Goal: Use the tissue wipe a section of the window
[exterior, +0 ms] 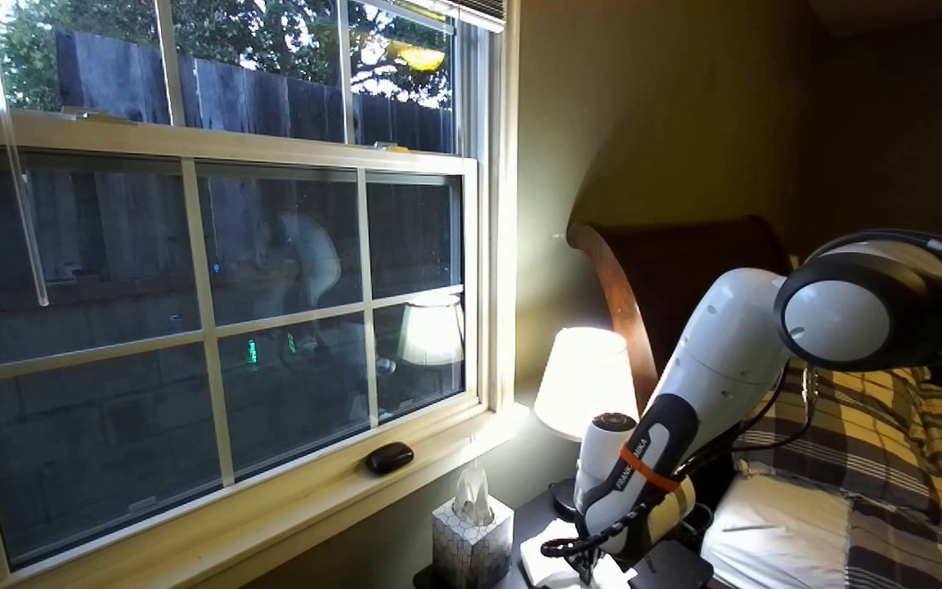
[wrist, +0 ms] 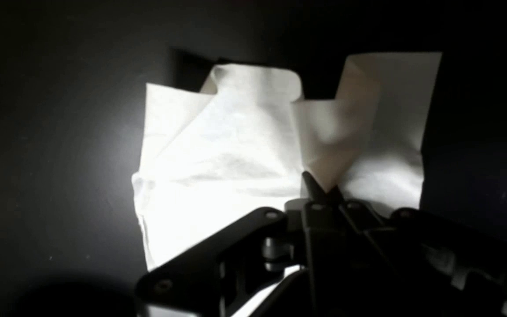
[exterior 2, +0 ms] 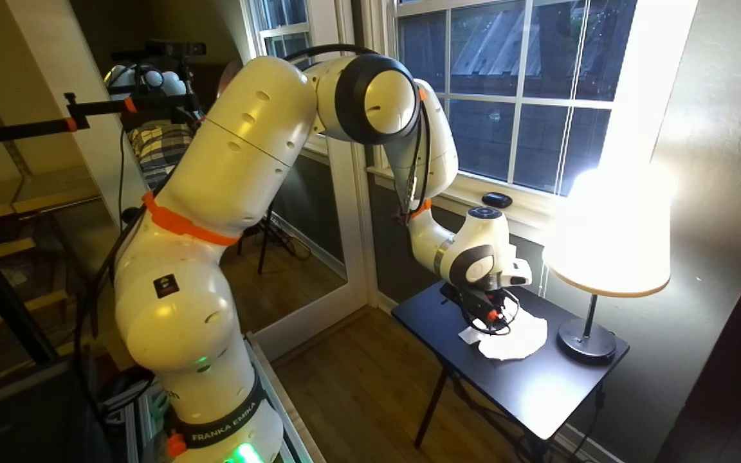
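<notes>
On the left in an exterior view we have the window [exterior: 201,270], its white bars crossing dark glass, with a fence [exterior: 266,98] showing behind the upper panes. We see a dark rounded object [exterior: 389,458] on the sill [exterior: 299,501], then a patterned carton [exterior: 473,544] with a white sheet [exterior: 473,495] poking from its top. Next comes the desk [exterior 2: 538,382], where the tissue [wrist: 236,132] lies spread and creased, just below the window; in the wrist view we find the gripper [wrist: 322,187] with its fingertips pinched together on a raised fold of it. Near them stands the lit lamp [exterior: 587,380] (so bright that its detail is lost to us). Farther right we have the arm [exterior: 724,335], with a bed [exterior: 778,523] under a plaid cover [exterior: 888,442] beyond it
</notes>
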Available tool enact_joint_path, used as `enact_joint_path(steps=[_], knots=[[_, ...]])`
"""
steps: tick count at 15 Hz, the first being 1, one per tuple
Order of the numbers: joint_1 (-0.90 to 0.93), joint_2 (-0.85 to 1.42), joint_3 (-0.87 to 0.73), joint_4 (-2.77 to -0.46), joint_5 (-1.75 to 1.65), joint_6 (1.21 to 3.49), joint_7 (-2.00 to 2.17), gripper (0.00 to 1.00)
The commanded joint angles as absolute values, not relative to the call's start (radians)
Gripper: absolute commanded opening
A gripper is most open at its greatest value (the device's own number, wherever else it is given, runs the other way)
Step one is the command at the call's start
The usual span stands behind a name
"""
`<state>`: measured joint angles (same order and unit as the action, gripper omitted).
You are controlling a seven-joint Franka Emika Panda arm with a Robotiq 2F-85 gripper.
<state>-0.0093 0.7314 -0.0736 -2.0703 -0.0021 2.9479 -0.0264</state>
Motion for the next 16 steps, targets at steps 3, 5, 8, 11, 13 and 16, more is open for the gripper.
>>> enact_joint_path(steps=[3,5,8,11,13,16], knots=[[0.212,0.596,-0.268,-2.234,-0.038,3.192,0.098,0.0],[0.311,0.542,-0.348,-2.303,-0.005,3.301,0.108,0.0],[0.533,0.504,-0.557,-2.388,0.095,3.445,0.102,0.0],[0.717,0.491,-0.708,-2.453,0.225,3.57,0.068,0.0],[0.752,0.464,-0.717,-2.482,0.23,3.659,0.055,0.0],[0.731,0.477,-0.69,-2.452,0.2,3.623,0.077,0.01]])
